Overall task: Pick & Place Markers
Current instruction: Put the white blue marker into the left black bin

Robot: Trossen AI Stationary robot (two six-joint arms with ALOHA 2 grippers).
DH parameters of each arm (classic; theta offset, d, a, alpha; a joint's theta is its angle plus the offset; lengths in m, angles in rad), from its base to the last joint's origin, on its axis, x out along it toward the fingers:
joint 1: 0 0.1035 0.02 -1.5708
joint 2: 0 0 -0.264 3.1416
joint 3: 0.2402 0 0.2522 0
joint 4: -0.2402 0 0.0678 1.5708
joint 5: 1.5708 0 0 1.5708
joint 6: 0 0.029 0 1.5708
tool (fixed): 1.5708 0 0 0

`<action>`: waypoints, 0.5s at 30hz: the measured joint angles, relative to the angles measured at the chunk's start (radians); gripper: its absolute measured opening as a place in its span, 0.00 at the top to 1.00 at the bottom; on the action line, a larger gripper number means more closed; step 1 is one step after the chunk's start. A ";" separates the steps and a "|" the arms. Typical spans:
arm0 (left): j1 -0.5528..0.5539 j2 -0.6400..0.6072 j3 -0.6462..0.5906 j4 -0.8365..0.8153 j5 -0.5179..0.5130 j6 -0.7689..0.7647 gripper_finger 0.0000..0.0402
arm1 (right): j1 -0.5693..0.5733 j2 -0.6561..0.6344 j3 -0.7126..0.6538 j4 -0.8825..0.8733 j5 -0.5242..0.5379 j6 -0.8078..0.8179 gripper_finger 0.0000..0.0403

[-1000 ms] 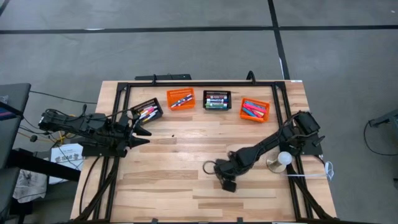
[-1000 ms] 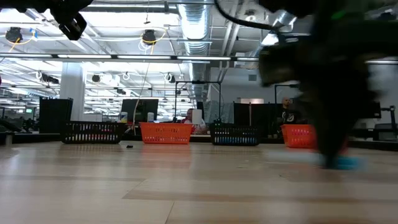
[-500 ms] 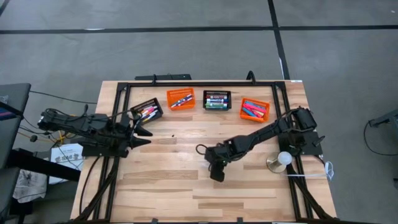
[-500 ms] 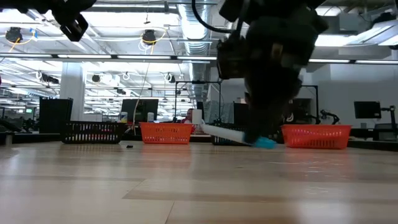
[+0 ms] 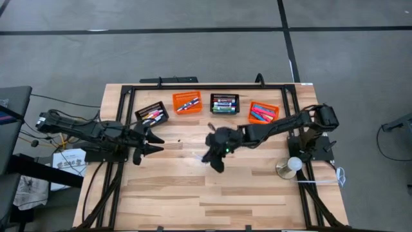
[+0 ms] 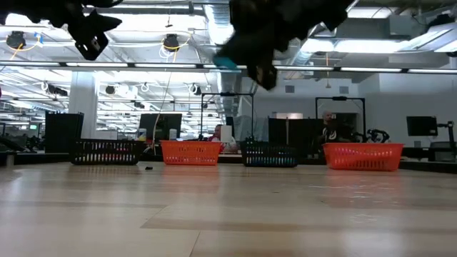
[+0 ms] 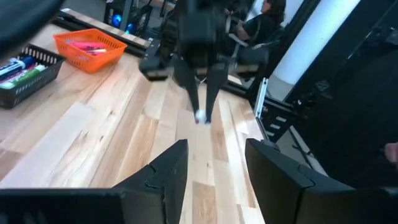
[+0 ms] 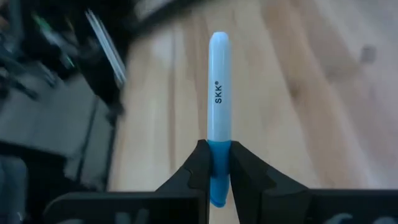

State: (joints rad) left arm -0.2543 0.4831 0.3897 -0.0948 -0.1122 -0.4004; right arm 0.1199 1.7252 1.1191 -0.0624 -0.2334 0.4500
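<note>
My right gripper hovers over the table's middle, shut on a white marker with a blue cap. The left wrist view shows this marker's white tip pointing toward my left gripper. In the low view the blue cap sits high above the tabletop. My left gripper is open and holds nothing, above the table's left part and facing the right gripper. More markers lie in the baskets along the far edge. My right gripper pinches the marker's blue cap end between its two fingers. The white barrel sticks out past the fingertips, in line with the fingers. The fingers slant downward toward the table's left side. The marker is lifted clear of the table.
Along the far edge stand a black basket, an orange basket, a second black basket and a second orange basket, each with markers inside. A white ball on a round base stands at the right.
My right gripper has risen and gone toward the table's far edge and left, tipping from steeply down to a shallower slant. It stays shut on the marker, which has gone from the tabletop to high above it. My left gripper has edged toward the table's middle.
</note>
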 joint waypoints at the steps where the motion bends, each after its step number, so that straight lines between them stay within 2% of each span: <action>1: 0.000 0.011 0.000 0.010 -0.003 -0.001 0.60 | -0.008 -0.013 0.000 0.038 0.000 -0.003 0.94; 5: 0.000 0.047 0.000 0.061 -0.025 -0.001 0.60 | -0.040 -0.044 0.000 0.148 0.000 0.019 0.92; 11: 0.001 0.108 0.000 0.222 -0.070 -0.001 0.60 | -0.067 -0.021 0.001 0.364 -0.001 0.047 0.93; 15: 0.001 0.153 0.000 0.309 -0.071 -0.001 0.60 | -0.081 -0.019 0.001 0.437 0.016 0.055 0.93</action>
State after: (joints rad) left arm -0.2535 0.6357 0.3897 0.2145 -0.1829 -0.4015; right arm 0.0385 1.7067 1.1200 0.3748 -0.2173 0.5053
